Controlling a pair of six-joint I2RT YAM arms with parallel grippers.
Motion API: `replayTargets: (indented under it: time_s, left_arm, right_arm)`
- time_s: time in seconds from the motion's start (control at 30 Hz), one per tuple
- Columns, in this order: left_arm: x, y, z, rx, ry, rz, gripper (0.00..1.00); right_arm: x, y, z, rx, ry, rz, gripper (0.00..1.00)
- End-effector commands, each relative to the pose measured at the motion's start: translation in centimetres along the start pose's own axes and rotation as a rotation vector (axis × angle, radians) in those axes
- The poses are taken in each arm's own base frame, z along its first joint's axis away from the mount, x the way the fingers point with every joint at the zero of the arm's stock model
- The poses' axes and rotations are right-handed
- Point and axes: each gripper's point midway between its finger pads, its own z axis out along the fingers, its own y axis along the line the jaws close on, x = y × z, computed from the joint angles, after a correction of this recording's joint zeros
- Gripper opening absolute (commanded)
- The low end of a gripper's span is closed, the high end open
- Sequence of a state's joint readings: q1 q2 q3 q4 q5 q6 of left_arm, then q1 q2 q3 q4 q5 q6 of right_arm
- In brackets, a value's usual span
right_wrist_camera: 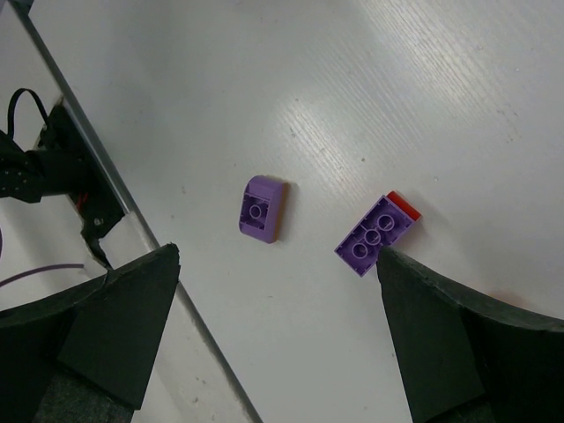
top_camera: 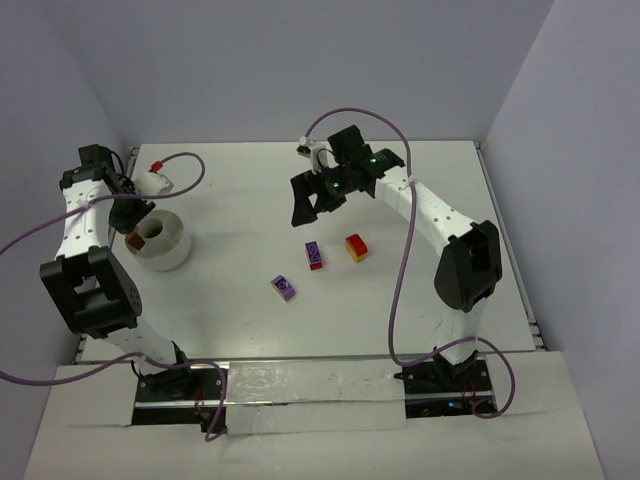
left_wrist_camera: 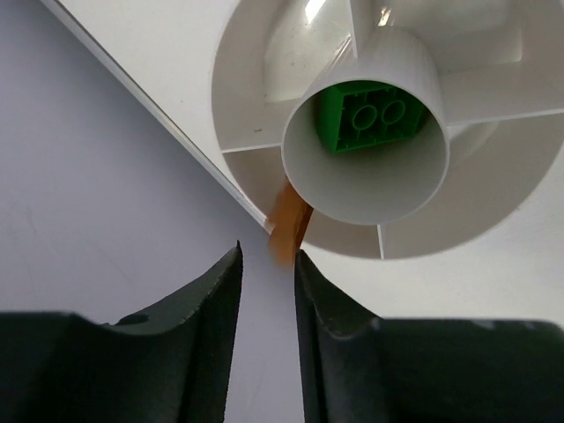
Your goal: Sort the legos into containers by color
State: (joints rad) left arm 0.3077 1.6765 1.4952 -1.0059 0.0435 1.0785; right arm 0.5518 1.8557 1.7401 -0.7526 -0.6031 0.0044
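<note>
The white tub (top_camera: 180, 250) stands at the table's left, and its inner tube (left_wrist_camera: 388, 194) holds a green brick (left_wrist_camera: 366, 115). My left gripper (top_camera: 135, 226) (left_wrist_camera: 267, 251) hangs over the tub's near-left rim, jaws slightly apart. A blurred orange brick (left_wrist_camera: 289, 225) (top_camera: 133, 240) sits just past the tips, clear of the left finger. A small purple brick (top_camera: 285, 287) (right_wrist_camera: 261, 208), a purple brick on a red one (top_camera: 314, 256) (right_wrist_camera: 374, 236) and a red-and-yellow brick (top_camera: 356, 247) lie mid-table. My right gripper (top_camera: 312, 210) (right_wrist_camera: 278, 256) hovers wide open above the purple bricks, holding nothing.
The tub's outer ring is split by ribs into compartments. The table's left edge (left_wrist_camera: 150, 106) and the wall run close beside the tub. A white part with a red tip (top_camera: 155, 180) is my left wrist camera with its plug. Purple cables loop off both arms.
</note>
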Motion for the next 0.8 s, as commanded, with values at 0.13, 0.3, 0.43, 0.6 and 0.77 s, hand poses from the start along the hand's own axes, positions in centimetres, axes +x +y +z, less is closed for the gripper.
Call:
replayTargets:
  time_s: [0.13,0.3,0.43,0.6,0.77]
  left_arm:
    - [-2.3,2.3,-2.6,-0.056,-0.091,-0.014,0.63]
    - [-5.7,4.0,-7.9,-0.098,-0.244,-0.054,0.64]
    - [-8.9,3.5,-11.2,-0.106,-0.432,-0.103,0.64]
    - [-11.7,1.5,-14.5,-0.101,-0.666,-0.250,0.62]
    - [-13.0,-1.1,-17.3,-0.097,-0.867,-0.395,0.71]
  right_arm:
    - [1.2,0.1,0.9,0.000,0.033,-0.025,1.00]
    - [2.4,1.0,1.9,0.040,0.061,-0.060,0.99]
    - [3.8,2.0,3.3,0.083,0.111,-0.093,0.96]
    - [6.5,3.5,5.9,0.167,0.216,-0.125,0.90]
    - [10.3,4.3,8.7,0.276,0.336,-0.143,0.84]
